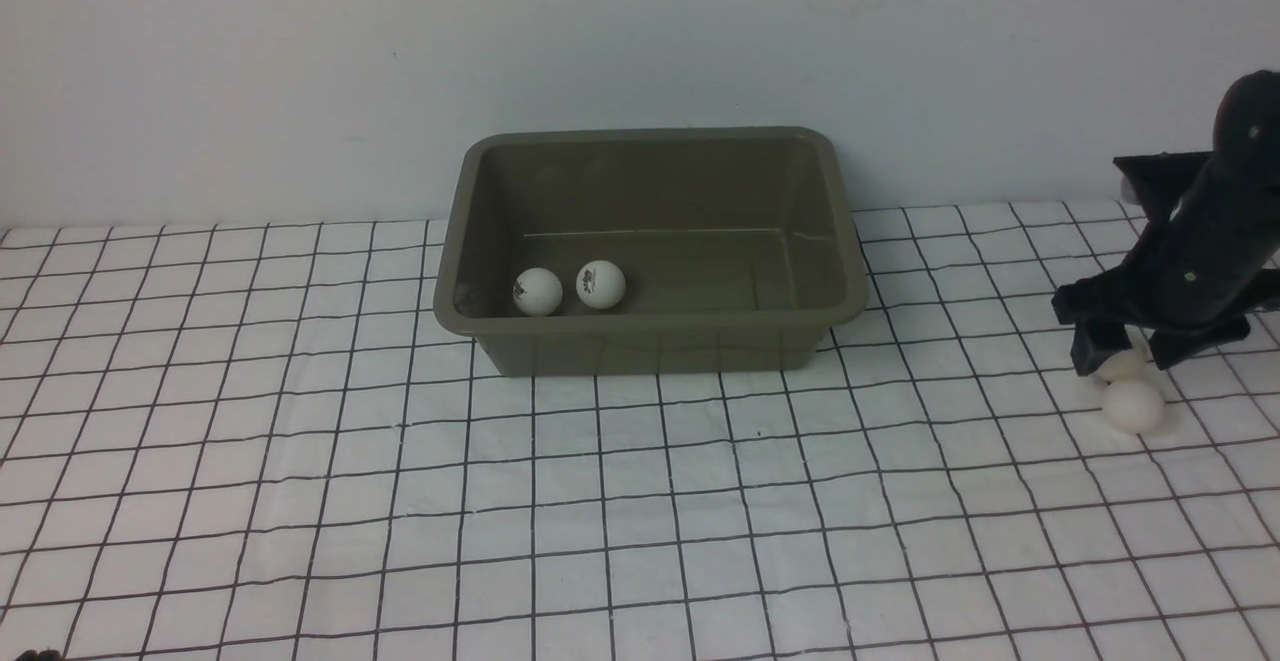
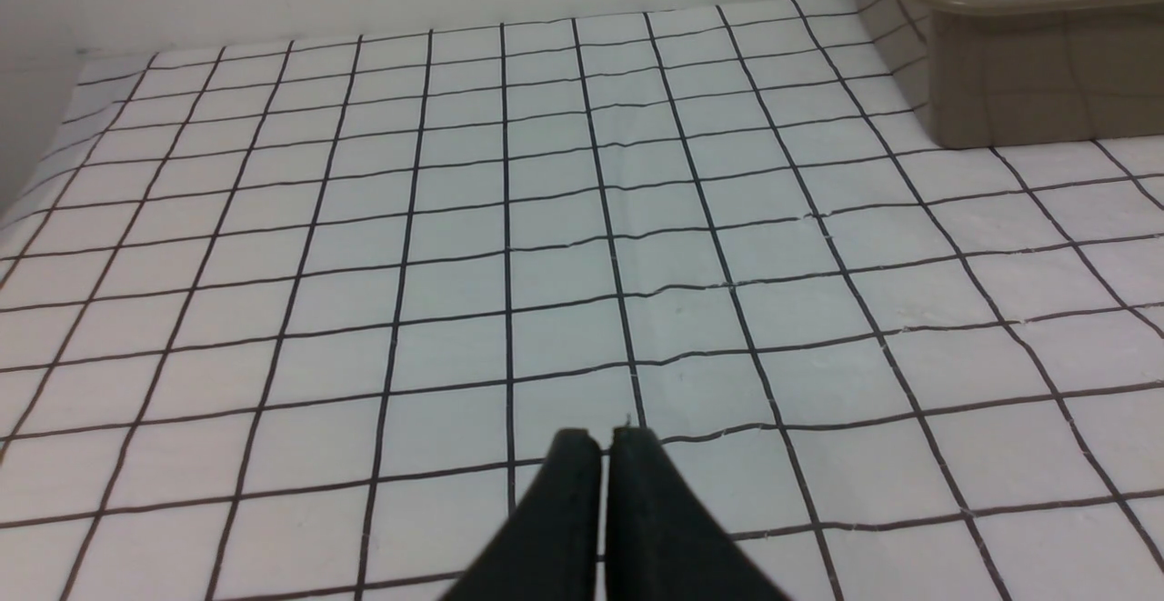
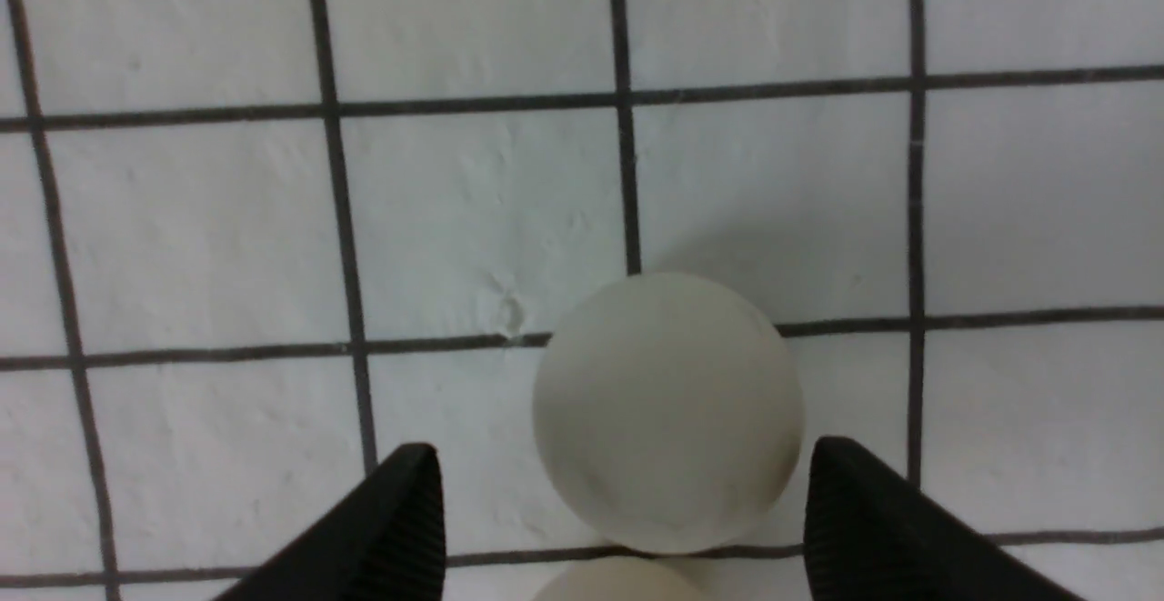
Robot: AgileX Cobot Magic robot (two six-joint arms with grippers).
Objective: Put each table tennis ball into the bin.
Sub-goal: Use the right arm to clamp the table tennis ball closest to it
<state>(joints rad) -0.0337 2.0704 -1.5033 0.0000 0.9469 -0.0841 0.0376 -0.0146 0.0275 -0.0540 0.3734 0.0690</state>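
Half done: two balls (image 1: pixel 537 292) lie inside the bin (image 1: pixel 650 349), at its front left, and two others (image 1: pixel 1133 405) sit close together on the cloth (image 1: pixel 600 501), well right of the bin. The right gripper (image 1: pixel 1125 356) hangs spread over those, gripping nothing. The left gripper (image 2: pixel 605 442) is pressed together. The balls are matte white spheres, the bin smooth olive plastic with rounded corners, the cloth gridded and wrinkled.
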